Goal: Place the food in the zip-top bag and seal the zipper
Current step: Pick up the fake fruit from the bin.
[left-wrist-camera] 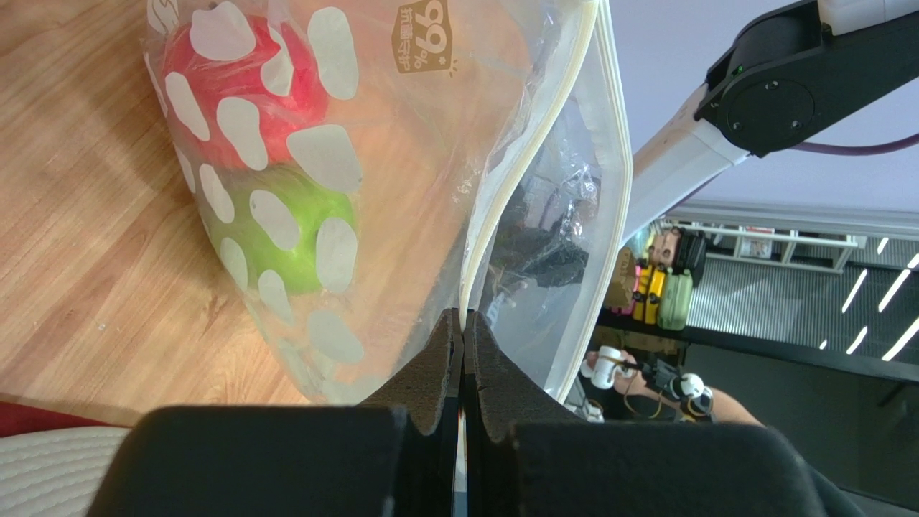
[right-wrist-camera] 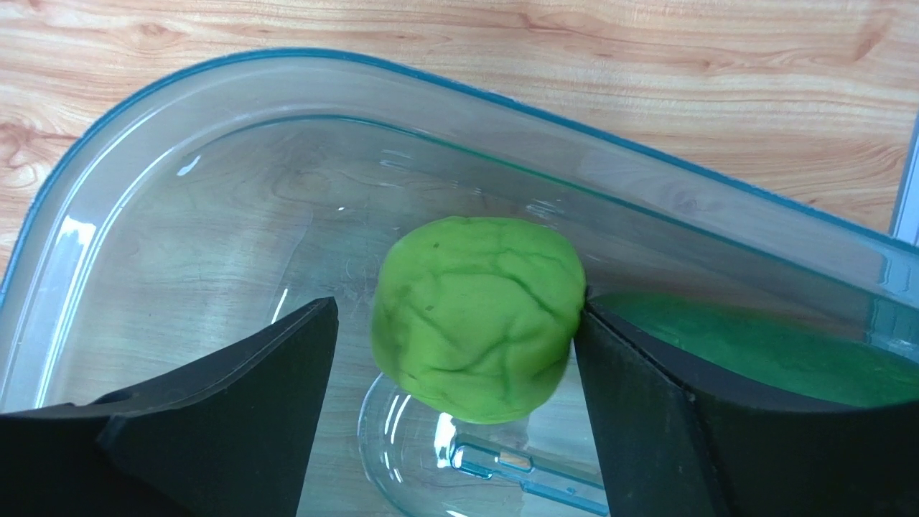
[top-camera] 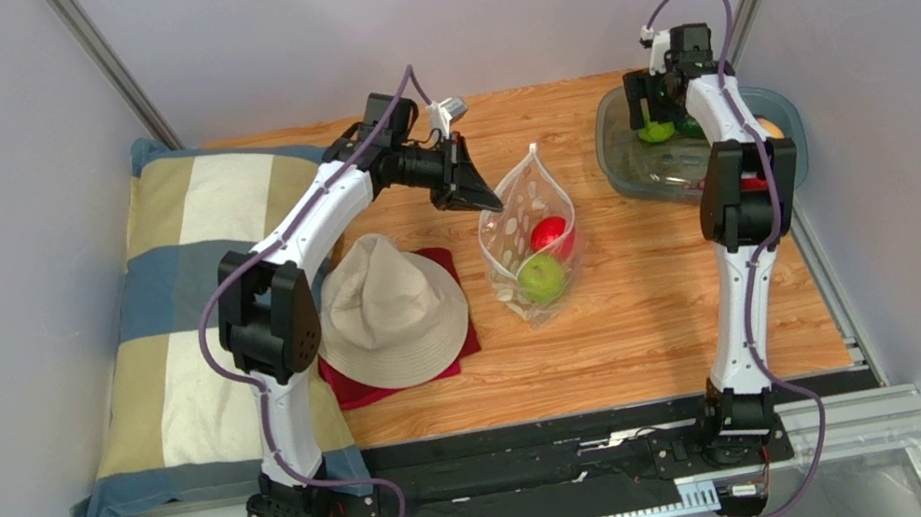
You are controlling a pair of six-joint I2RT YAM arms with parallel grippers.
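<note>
The polka-dot zip-top bag (top-camera: 531, 239) stands on the wooden table with its mouth held open. A red ball (top-camera: 548, 235) and a green ball (top-camera: 541, 279) lie inside it; both also show in the left wrist view, the red ball (left-wrist-camera: 254, 92) and the green ball (left-wrist-camera: 286, 242). My left gripper (left-wrist-camera: 464, 323) is shut on the bag's mouth edge at the zipper (left-wrist-camera: 529, 162). My right gripper (right-wrist-camera: 458, 310) is open inside the grey tray (right-wrist-camera: 324, 75), straddling a wrinkled green ball (right-wrist-camera: 475, 334) that touches its right finger. A dark green piece (right-wrist-camera: 777, 350) lies behind that finger.
The tray (top-camera: 625, 166) sits at the back right with an orange ball (top-camera: 771, 127) in it. A beige hat (top-camera: 390, 307) on a red cloth (top-camera: 460, 344) lies left of the bag. A checked pillow (top-camera: 193, 320) fills the left side.
</note>
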